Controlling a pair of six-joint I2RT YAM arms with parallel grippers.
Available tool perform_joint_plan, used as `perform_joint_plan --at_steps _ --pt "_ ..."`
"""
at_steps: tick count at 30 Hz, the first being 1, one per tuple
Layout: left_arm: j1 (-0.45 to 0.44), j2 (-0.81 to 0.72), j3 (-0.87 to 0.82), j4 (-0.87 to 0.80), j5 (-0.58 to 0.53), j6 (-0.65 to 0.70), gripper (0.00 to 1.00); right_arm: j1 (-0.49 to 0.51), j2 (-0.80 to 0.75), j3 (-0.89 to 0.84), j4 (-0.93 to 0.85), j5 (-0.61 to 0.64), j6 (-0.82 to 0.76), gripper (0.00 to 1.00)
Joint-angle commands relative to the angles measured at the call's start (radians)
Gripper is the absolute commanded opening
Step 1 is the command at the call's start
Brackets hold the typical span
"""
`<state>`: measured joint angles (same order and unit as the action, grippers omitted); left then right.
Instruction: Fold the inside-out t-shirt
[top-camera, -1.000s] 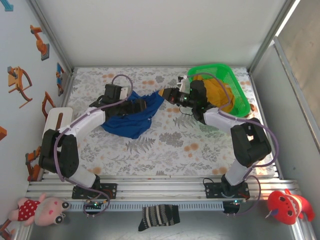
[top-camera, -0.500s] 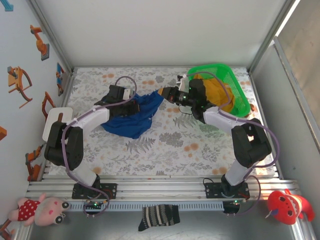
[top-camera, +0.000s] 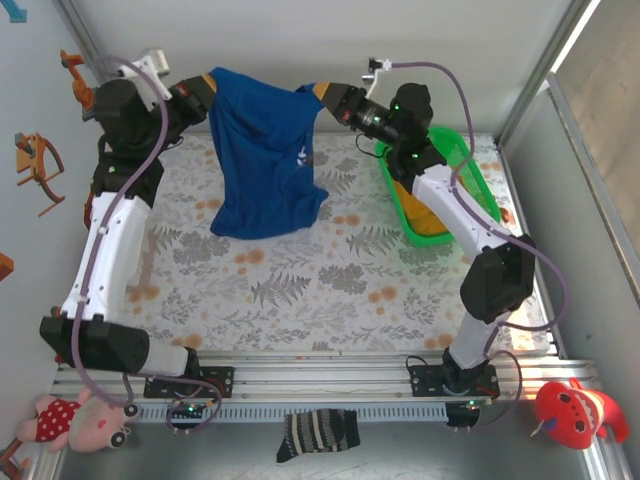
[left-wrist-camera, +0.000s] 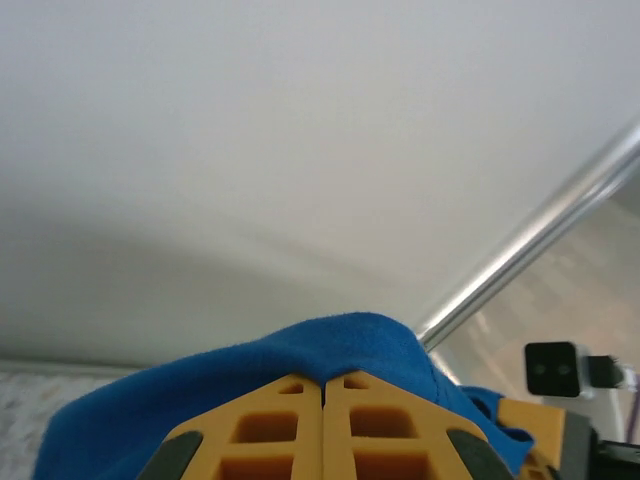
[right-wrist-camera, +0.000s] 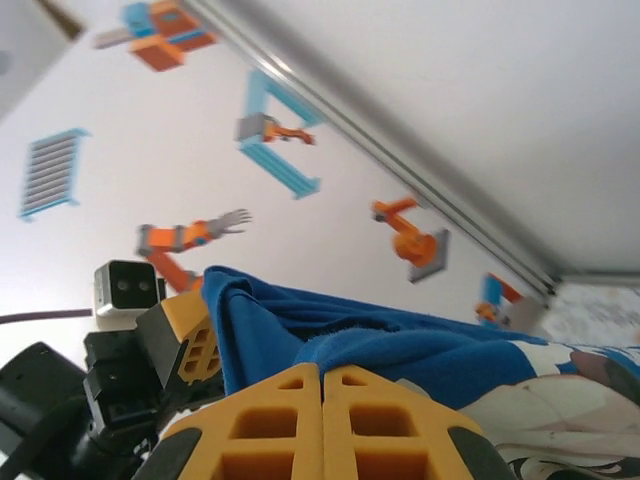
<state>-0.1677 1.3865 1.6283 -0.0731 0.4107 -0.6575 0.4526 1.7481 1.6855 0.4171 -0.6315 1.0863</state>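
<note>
Starting at the near edge, the table (top-camera: 300, 300) is bare across its front half, which leaves wide room for laying cloth down. Farther out, the shirt (top-camera: 262, 150) has left the surface where it lay bunched a second ago. It now hangs as a sheet with its white lettering showing, its lower hem sagging over the table's far half; whether the hem touches I cannot tell. Farthest and highest, the left gripper (top-camera: 207, 86) is clamped on one top corner and the right gripper (top-camera: 326, 94) on the other. Both have risen and drawn apart, so the top edge runs nearly taut between them. Spread like this, the shirt looks ready to be laid flat for folding. The basket (top-camera: 470, 165) stands just beside the right arm and the back wall is close behind the grippers, so the free room lies toward the near side.
</note>
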Motion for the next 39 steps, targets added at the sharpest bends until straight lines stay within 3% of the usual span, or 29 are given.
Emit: perform_joint_plan --at_steps 1,6,9,14,18,23,28,31,33,35,39 --pt "0.007 -0.006 -0.020 0.051 0.048 -0.076 0.00 -0.002 -0.084 -0.075 0.116 0.004 0.039 0.00" --pt "0.009 -0.005 -0.191 0.032 0.081 -0.073 0.00 0.017 -0.151 -0.424 0.271 0.060 0.102 0.00" --pt "0.008 -0.017 -0.279 0.029 0.092 -0.057 0.00 0.080 -0.170 -0.591 0.354 0.088 0.128 0.00" --pt "0.008 -0.021 -0.291 -0.012 0.108 -0.017 0.00 0.222 -0.168 -0.680 0.369 0.123 0.088 0.00" --pt "0.006 0.004 -0.229 -0.029 0.180 -0.023 0.00 0.249 -0.182 -0.722 0.372 0.154 0.068 0.00" --pt "-0.030 0.032 -0.196 -0.037 0.247 -0.063 0.00 0.227 -0.245 -0.858 0.312 0.252 0.035 0.00" --pt "-0.138 0.075 -0.186 -0.132 0.250 -0.001 0.00 0.228 -0.332 -0.918 -0.034 0.387 -0.097 0.00" --pt "-0.196 0.116 -0.199 -0.187 0.238 0.043 0.00 0.235 -0.422 -0.913 -0.301 0.540 -0.201 0.34" --pt "-0.221 0.146 -0.217 -0.193 0.237 0.046 0.00 0.235 -0.490 -0.908 -0.421 0.649 -0.248 0.49" --pt "-0.243 0.174 -0.225 -0.197 0.238 0.052 0.00 0.237 -0.535 -0.897 -0.484 0.698 -0.303 0.55" --pt "-0.271 0.203 -0.224 -0.218 0.238 0.062 0.00 0.267 -0.534 -0.810 -0.561 0.671 -0.433 0.56"
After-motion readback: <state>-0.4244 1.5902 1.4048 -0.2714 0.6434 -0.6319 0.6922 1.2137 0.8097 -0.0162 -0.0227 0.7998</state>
